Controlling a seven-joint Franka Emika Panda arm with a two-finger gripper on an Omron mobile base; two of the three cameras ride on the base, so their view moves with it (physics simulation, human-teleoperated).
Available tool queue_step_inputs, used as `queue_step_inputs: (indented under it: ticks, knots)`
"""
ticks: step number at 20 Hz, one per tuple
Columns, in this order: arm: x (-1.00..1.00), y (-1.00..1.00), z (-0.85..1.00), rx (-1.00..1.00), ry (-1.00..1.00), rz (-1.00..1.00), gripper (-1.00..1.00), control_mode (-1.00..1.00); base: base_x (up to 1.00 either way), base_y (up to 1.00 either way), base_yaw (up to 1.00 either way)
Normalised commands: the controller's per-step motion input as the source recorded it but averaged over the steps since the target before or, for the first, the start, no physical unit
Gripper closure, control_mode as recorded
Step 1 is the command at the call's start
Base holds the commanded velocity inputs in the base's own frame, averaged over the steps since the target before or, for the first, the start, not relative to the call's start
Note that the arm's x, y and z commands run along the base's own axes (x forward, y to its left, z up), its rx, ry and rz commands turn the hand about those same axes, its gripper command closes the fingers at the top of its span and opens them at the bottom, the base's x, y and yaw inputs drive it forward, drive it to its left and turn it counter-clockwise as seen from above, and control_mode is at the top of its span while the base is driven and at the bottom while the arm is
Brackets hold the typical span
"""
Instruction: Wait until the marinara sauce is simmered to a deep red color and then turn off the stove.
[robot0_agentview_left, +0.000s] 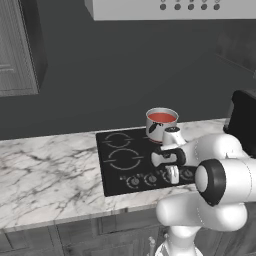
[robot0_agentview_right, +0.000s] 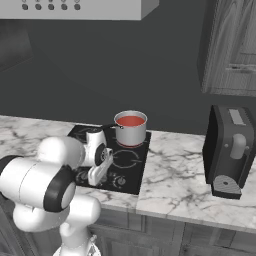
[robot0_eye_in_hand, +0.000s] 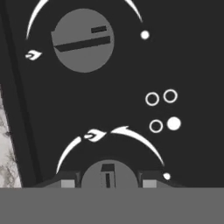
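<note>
Knob at the fingers: in the hand view, a round grey knob (robot0_eye_in_hand: 107, 174) sits at the bottom centre of the frame, nearest the lens, with a dark finger tip (robot0_eye_in_hand: 66, 180) on either side of it.
Pincer: the gripper (robot0_eye_in_hand: 107, 181) is closed around that knob, jaws standing close on its two sides; in the left base view it shows at lower centre-right (robot0_agentview_left: 172, 174), pointing down at the knob row.
Handling of the knob: a judgement only, but it looks small, rigid and smooth-sided, so the hold belongs on the round flanks, square on, and the turn should come from rolling the wrist without pulling upward; a slip off the rim is the likely fault.
Next knob: a second grey knob (robot0_eye_in_hand: 82, 40) lies in the upper left of the hand view, its pointer bar nearly level, untouched.
Markings: white arcs, small flame icons and a cluster of burner-position dots are printed on the black glass between the knobs.
Stove: the black cooktop (robot0_agentview_left: 118, 165) lies at centre of the left base view, knobs along its near edge.
Pot: a steel pot (robot0_agentview_right: 131, 129) stands on the rear burner, just above centre in the right base view.
Marinara sauce: the sauce (robot0_agentview_left: 162, 118) shows red inside it.
Further out: marble counter (robot0_agentview_right: 175, 175); coffee machine (robot0_agentview_right: 231, 150) at right.
</note>
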Motion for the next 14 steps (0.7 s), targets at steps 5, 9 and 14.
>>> queue_step_inputs:
  ticks: [5, 9, 14]
  knots:
    - [-0.05, -0.02, -0.14, 0.0, 0.0, -0.27, 1.0, -1.0, 0.0, 0.0, 0.0]
    - [-0.06, -0.01, -0.17, 0.0, 0.0, -0.27, 1.0, -1.0, 0.0, 0.0, 0.0]
    - [-0.11, 0.0, -0.21, 0.0, 0.0, -0.28, 1.0, -1.0, 0.0, 0.0, 0.0]
